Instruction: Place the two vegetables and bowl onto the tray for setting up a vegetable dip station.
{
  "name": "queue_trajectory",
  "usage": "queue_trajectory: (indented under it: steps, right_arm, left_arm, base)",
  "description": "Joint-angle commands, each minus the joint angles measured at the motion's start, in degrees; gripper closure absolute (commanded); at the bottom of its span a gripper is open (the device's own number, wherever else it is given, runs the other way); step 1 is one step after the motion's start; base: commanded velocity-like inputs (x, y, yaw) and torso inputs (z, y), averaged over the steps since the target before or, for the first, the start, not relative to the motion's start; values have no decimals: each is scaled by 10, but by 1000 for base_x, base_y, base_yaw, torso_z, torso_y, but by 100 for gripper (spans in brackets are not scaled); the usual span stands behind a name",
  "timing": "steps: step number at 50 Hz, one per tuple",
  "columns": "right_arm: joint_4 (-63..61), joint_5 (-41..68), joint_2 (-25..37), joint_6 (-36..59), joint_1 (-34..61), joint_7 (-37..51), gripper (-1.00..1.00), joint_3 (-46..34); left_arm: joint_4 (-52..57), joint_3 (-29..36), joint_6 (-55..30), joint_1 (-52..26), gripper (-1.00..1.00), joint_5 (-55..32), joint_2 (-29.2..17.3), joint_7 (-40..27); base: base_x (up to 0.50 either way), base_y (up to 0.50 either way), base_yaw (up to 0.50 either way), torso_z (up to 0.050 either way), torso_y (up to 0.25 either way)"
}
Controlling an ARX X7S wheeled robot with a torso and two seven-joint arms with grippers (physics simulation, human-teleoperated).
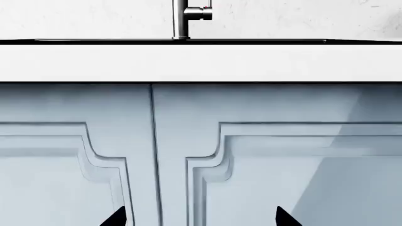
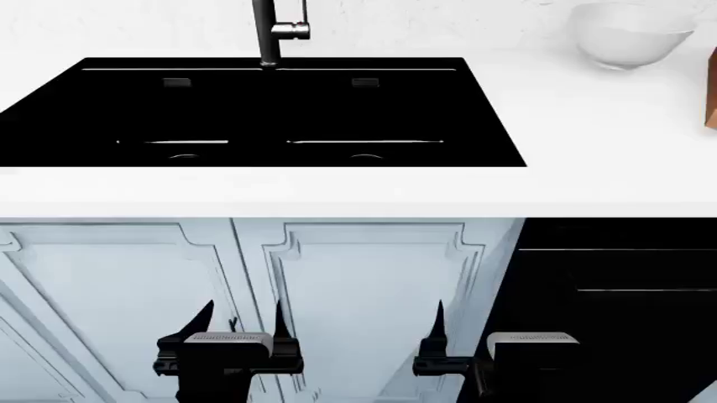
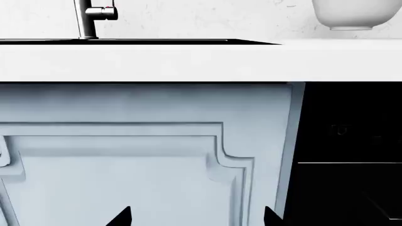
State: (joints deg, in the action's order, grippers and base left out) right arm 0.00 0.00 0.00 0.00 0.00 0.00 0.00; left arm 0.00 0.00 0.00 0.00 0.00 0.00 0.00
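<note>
A: Where are your tools right now?

B: Both hang low in front of the cabinet doors (image 2: pixel 358 302), below the desk (image 2: pixel 605 143) edge. My left tool (image 2: pixel 240 323) has its fingers spread, gripping nothing; I see the two black tips apart in the head view and in the left wrist view. My right tool (image 2: pixel 439 323) shows one finger in the head view, but its wrist view shows two tips (image 3: pixel 119 217) wide apart, so it is released too.

A: And the bowl?

B: The white bowl (image 2: pixel 627 34) stands on the desk, far ahead of the right tool and off to its right, well apart from it, near the back wall. The right wrist view catches it as well (image 3: pixel 351 14).

A: The tray, the vegetables?

B: A brown sliver (image 2: pixel 710 109) shows at the head view's right edge, right of the bowl; I cannot tell what it is. No carrot or cucumber shows.

A: What lies ahead of the left tool?

B: The black double sink (image 2: pixel 258 117) with its metal faucet (image 2: pixel 269 34), set in the desk above and beyond it.
</note>
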Motion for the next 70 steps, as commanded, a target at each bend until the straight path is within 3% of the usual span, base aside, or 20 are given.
queue_trajectory:
  steps: [1,5,24,70]
  right_arm:
    - [-2,17,11,13,-3,-4,-100,-17]
    - [-8,74,17,7,-8,-27,-100,-18]
    - [-2,51,34,-11,-13,44,-100,-44]
    - [-11,43,62,-18,-17,105,-100,-88]
  left_arm:
    - [-3,9,1,1,-100,-12,-9,-9]
    - [-14,22,7,-2,-100,-19,-18,-17]
    - [-20,44,10,-3,-100,-53,-39,-28]
    - [-29,73,31,0,-100,-93,-66,-51]
  base:
    - [0,0,0,0,0]
    - [0,0,0,0,0]
    - [0,395,0,0,0]
    - [0,500,0,0,0]
